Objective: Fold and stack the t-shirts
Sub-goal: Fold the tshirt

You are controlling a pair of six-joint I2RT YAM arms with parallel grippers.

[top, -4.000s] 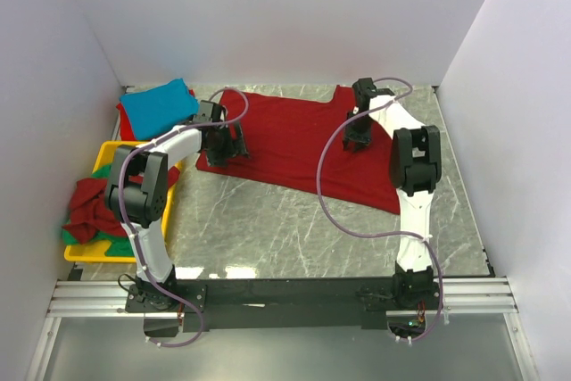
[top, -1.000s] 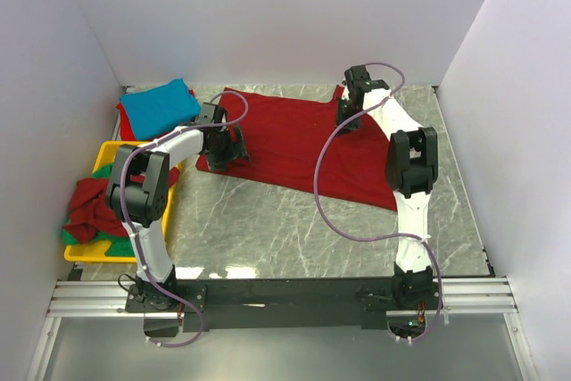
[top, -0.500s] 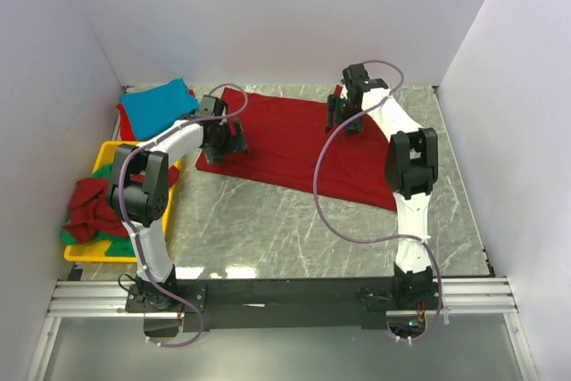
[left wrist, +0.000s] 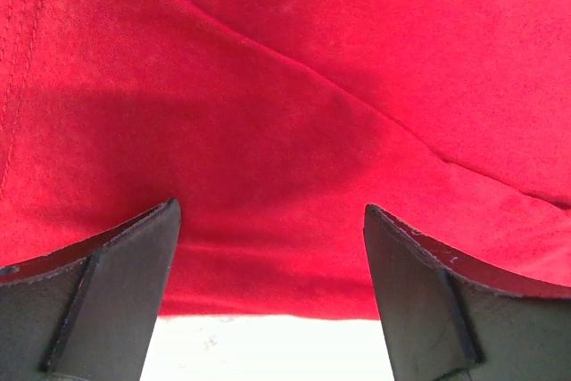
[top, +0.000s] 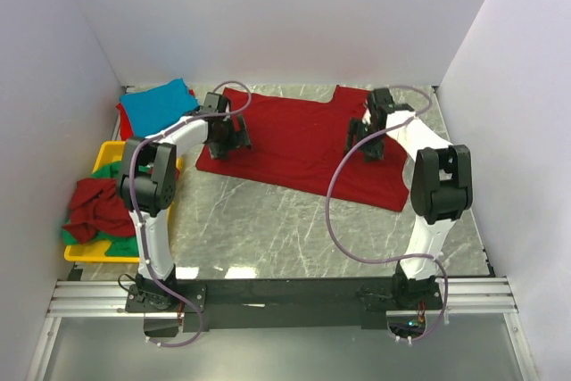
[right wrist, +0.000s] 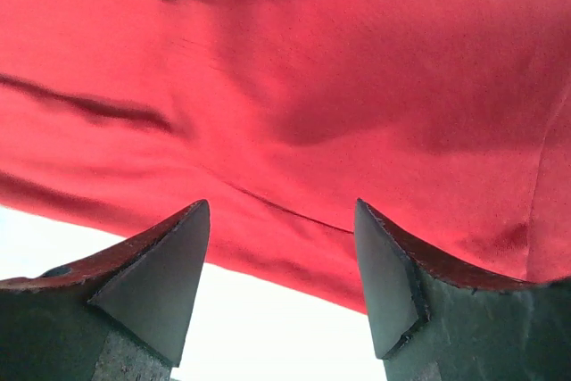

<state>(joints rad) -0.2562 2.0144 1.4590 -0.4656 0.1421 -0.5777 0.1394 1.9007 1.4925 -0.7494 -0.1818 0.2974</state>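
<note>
The left claw is released, its two dark fingers spread wide with nothing between them. It sits low over the left end of a dark red t-shirt, close to the near hem. Whether it touches the cloth cannot be told. The right claw is also released and empty, low over the right part of the same shirt, again near a hem. This shirt lies spread out flat across the far half of the grey marbled table, between the two arms. In the far left corner a turquoise t-shirt lies folded. Just in front of it, at the table's left edge, a yellow tray holds a crumpled red t-shirt on top of a green t-shirt.
</note>
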